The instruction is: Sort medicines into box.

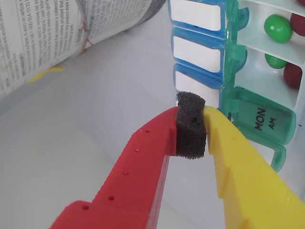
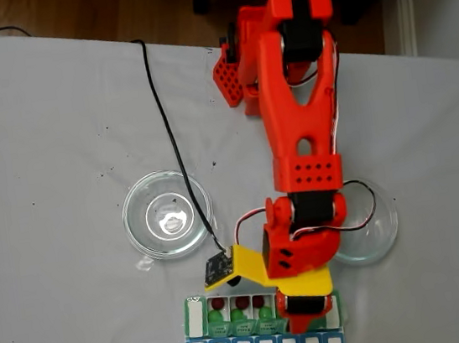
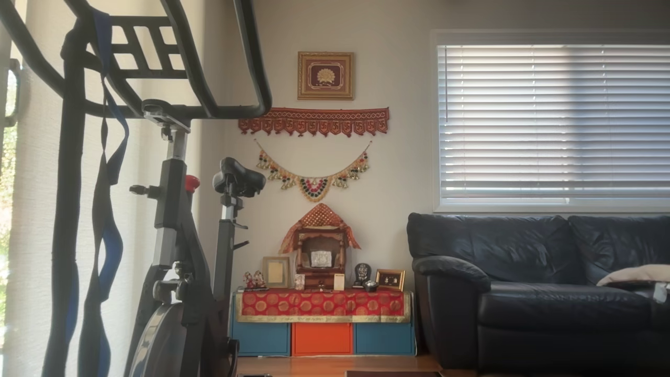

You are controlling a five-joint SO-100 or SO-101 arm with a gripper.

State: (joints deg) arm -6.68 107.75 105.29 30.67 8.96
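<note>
In the fixed view the arm hides part of the box. The pincer is closed, its foam pad pressed between both fingers, holding nothing else.

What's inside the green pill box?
In the fixed view, the green pill box holds small red balls and green balls in its open compartments. The arm covers its right end, and the MON lid hides that compartment.
</note>
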